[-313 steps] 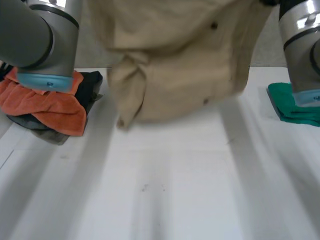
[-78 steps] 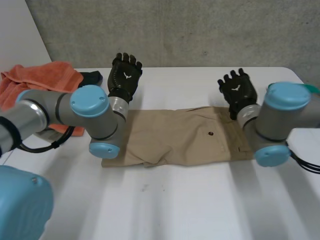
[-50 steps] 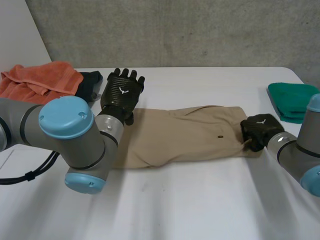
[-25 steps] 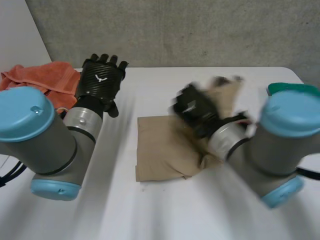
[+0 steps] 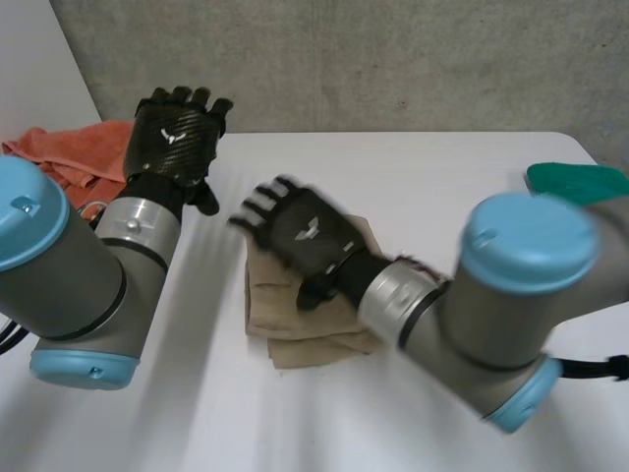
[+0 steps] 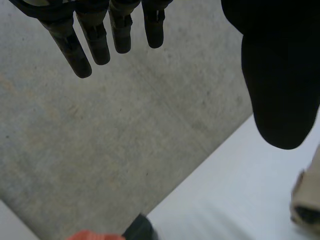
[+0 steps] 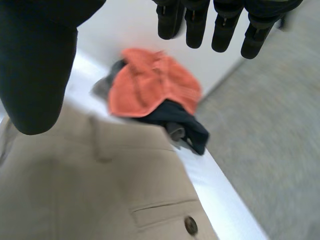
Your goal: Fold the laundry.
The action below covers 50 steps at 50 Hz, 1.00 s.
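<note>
Fingers [image 7: 196, 25] of my right hand [image 5: 300, 228] are spread straight and hold nothing, out over the middle of the white table [image 5: 452, 167], with the folded tan trousers [image 5: 313, 317] lying under palm and fingertips. My left hand [image 5: 175, 138], also straight-fingered and empty, hangs far left near the orange towel [image 5: 74, 147], well apart from the trousers.

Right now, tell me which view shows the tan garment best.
The head view: the tan garment lies folded on the table, most of its outline visible, the right hand over its far part. The right wrist view shows its pocket and button close up; the left wrist view catches a bit of its edge.
</note>
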Motion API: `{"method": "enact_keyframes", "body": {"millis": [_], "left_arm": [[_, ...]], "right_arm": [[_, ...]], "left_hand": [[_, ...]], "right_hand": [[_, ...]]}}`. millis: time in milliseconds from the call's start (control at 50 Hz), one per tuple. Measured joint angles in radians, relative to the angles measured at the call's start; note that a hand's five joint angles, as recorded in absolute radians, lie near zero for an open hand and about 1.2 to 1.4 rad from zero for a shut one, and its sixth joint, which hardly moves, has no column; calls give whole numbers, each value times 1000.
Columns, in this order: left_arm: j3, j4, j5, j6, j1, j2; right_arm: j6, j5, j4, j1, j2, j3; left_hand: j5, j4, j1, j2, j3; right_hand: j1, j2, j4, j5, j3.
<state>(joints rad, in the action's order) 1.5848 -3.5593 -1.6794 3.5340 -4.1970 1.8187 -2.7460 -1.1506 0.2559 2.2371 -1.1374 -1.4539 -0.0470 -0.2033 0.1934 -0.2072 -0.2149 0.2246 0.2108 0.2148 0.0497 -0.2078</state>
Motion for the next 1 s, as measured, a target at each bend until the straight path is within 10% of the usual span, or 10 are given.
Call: {"method": "enact_keyframes", "body": {"millis": [220,640,840,1000], "left_arm": [[-208,201,-3,-166,137,118],[-409,543,-205,-252,193,542],[-423,530,-174,-246,167,391],[-468,520,36,-241,121,253]], "right_arm": [[-395,-38,-286,-260,-44,118],[-57,-122,-485,-256,408,391],[27,-205,-356,-233,223,266],[21,-210,-120,-208,10,-9]], "left_hand": [[0,0,0,0,0],[0,0,-23,8,20],[0,0,-24,13,23],[0,-2,-11,11,21]], "right_hand": [[0,0,0,0,0],[-28,-32,0,0,0],[-38,-36,0,-2,0],[-38,-36,0,-2,0]]}}
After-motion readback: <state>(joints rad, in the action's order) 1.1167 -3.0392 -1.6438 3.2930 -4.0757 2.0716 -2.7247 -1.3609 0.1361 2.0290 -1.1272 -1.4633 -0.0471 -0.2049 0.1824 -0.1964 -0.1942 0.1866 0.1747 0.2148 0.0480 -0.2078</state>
